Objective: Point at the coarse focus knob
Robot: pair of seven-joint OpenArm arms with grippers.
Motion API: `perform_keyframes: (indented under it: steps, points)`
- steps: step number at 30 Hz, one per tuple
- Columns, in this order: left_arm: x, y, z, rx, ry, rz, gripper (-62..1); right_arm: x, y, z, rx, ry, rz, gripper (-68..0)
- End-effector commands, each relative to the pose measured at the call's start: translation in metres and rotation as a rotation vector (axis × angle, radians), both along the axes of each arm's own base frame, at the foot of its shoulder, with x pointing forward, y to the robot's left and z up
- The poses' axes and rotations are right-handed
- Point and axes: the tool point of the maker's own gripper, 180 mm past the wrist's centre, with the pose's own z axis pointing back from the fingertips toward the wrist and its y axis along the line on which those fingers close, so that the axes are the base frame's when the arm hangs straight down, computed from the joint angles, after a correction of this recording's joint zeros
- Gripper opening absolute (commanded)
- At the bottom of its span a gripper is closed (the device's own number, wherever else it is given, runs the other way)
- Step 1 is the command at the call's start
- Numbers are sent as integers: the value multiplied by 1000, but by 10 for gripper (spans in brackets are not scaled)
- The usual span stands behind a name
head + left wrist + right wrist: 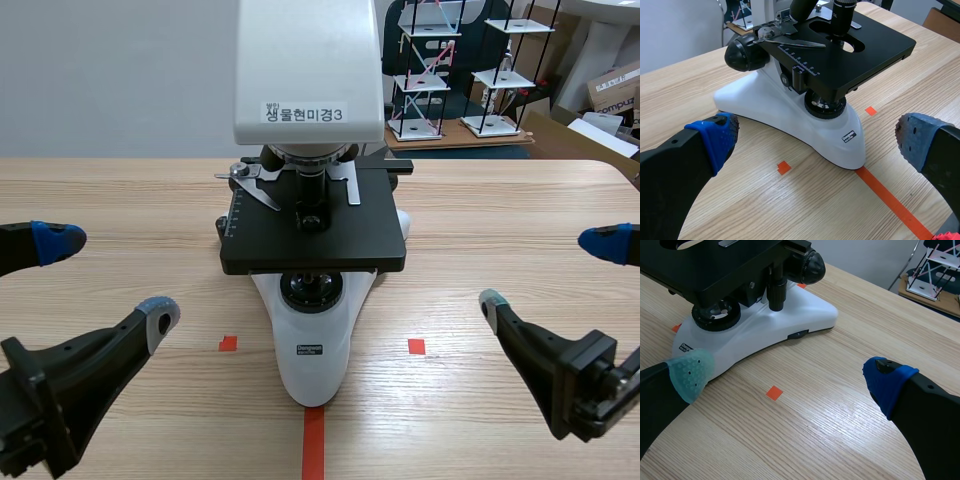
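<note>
The wooden bench (500,220) fills my scene feed, running away from the rig. In the middle of it stands the microscope (310,90), facing me. Its pale head carries a printed label and hangs over the black stage (380,235). Under the stage, the white base (313,370) narrows toward me.

My left gripper (108,278) hangs low on the left side of the bench, fingers spread wide with nothing between them. Its blue pad is on the far side and its grey pad on the near side. My right gripper (548,273) mirrors it on the right side and is just as wide apart and empty. Both sit well clear of the microscope, touching nothing.

The coarse focus knob (746,54) is a round black knob low on the microscope's side, behind the stage and just above the base. On the left wrist feed it lies ahead of that gripper, toward the blue-padded finger and well apart from it. The matching knob (810,266) on the other side shows on the right wrist feed. It is ahead of that gripper and past the wide back end of the base, again at a clear distance.

An orange-red tape line (313,445) runs up to the base's front tip. One small tape square (228,343) lies on each side of the base, the other here (416,346).
</note>
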Motion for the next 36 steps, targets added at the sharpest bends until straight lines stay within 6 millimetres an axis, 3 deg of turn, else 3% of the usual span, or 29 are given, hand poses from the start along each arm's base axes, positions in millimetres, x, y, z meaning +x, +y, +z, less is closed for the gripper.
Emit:
perform_keyframes:
  steps: [1, 6, 8, 10, 14, 23, 31, 36]
  points:
    - [0, -4, 9, -23, -22, -13, 14, 3, 1, 10, 6, -33, 7, 4]
    - [-1, -5, 9, -25, -21, -14, 14, 3, 1, 10, 6, -33, 7, 4]
    - [-1, -5, 9, -25, -21, -14, 14, 3, 1, 10, 6, -33, 7, -40]
    - [-1, -5, 9, -25, -21, -14, 14, 3, 1, 10, 6, -34, 7, -202]
    - [-1, -5, 9, -25, -21, -15, 14, 6, 1, 15, 8, -53, 8, -667]
    - [-1, -5, 9, -25, -21, -16, 14, 40, 3, 54, 30, -201, 13, -677]
    - [-1, -5, 10, -27, -21, -19, 14, 83, -3, 95, 51, -261, -28, -677]
    - [-1, -5, 10, -27, -21, -18, 14, 107, 8, 115, 7, -284, -10, -677]
